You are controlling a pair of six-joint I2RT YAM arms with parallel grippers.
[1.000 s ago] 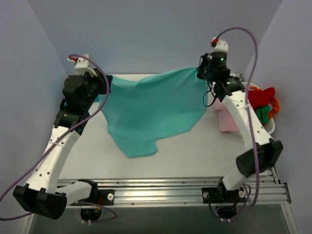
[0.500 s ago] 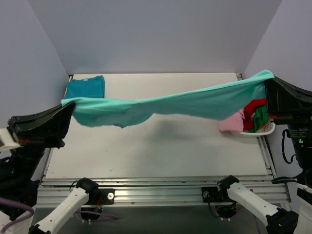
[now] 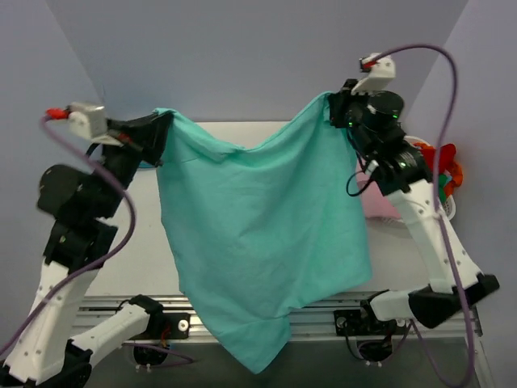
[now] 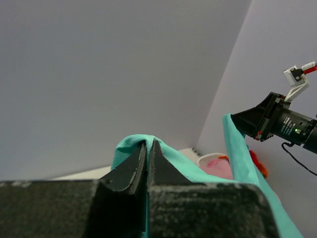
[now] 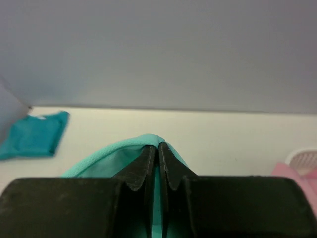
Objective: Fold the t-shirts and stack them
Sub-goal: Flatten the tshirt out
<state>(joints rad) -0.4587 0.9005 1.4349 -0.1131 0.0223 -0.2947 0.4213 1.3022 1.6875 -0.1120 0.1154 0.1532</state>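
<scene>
Both claws are up high, each pinched tight on a top corner of the light turquoise t-shirt point(image 3: 258, 242): the left gripper point(image 3: 164, 121) at the upper left of the overhead view, the right gripper point(image 3: 332, 109) at the upper right. The shirt hangs spread between them, its lower edge drooping past the table point(image 3: 137, 259) at bottom centre. The darker teal-blue t-shirt point(image 5: 34, 135) lies flat at the left of the right wrist view.

Nothing legible anywhere: no text, label, brand, number or sign on the light turquoise t-shirt point(image 3: 258, 242), the folded teal-blue t-shirt point(image 5: 34, 134), the left arm point(image 3: 73, 194), the right arm point(image 3: 420, 218) or the white basket point(image 5: 304, 157).
</scene>
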